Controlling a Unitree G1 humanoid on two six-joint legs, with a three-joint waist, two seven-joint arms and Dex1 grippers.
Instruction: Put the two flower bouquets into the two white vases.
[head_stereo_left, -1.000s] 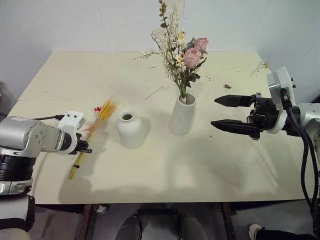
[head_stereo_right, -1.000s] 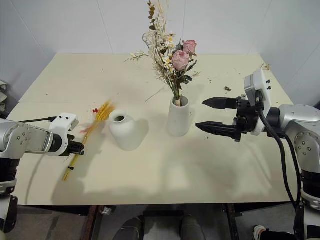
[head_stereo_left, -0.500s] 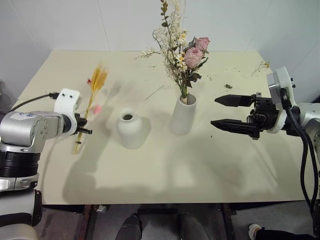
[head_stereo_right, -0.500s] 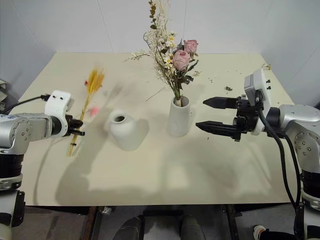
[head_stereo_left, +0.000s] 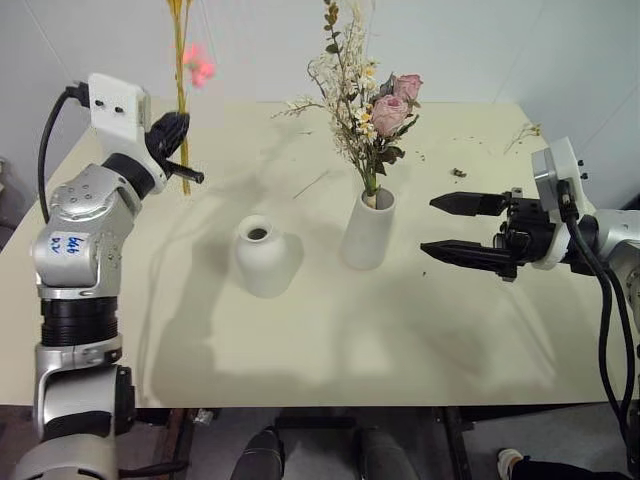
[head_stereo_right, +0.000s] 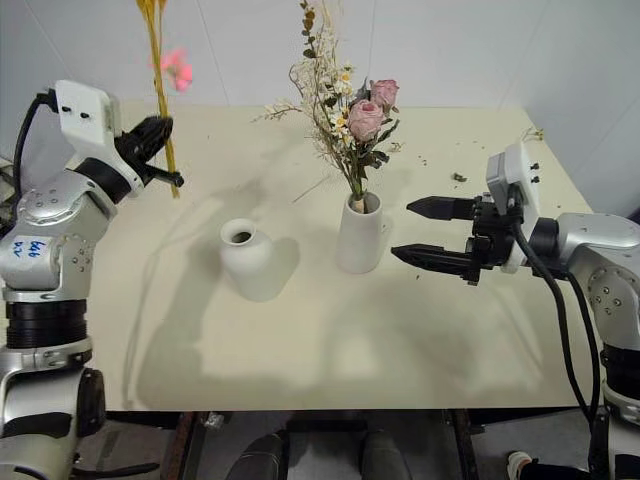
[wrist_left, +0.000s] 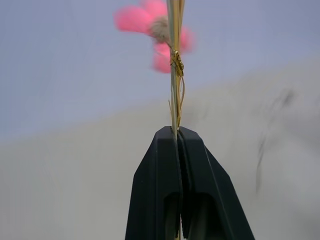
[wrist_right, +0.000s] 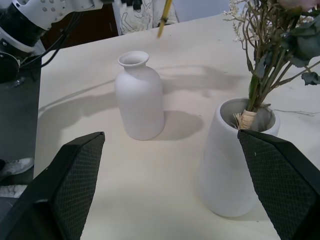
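The left gripper (head_stereo_left: 178, 150) is clamped on the slim bunch (head_stereo_left: 183, 60), held upright above the table (head_stereo_left: 300, 330). The right gripper (head_stereo_left: 447, 227) hovers spread wide beside the tall vase (head_stereo_left: 367, 230) holding the roses (head_stereo_left: 372, 110); the short vase (head_stereo_left: 260, 255) stands empty

Both vases look like matte white ceramic, the short bottle-shaped vase (wrist_right: 139, 97) smooth all over, same with the taller tapered vase (wrist_right: 235, 160). The table (head_stereo_left: 330, 340) is a flat cream top, probably laminate, low sheen. Right gripper (wrist_right: 175, 185) pads have a rough cross-hatched rubbery texture. The wheat-stalk bunch (wrist_left: 175, 75) looks dry and strawlike, tied with thin gold wire.
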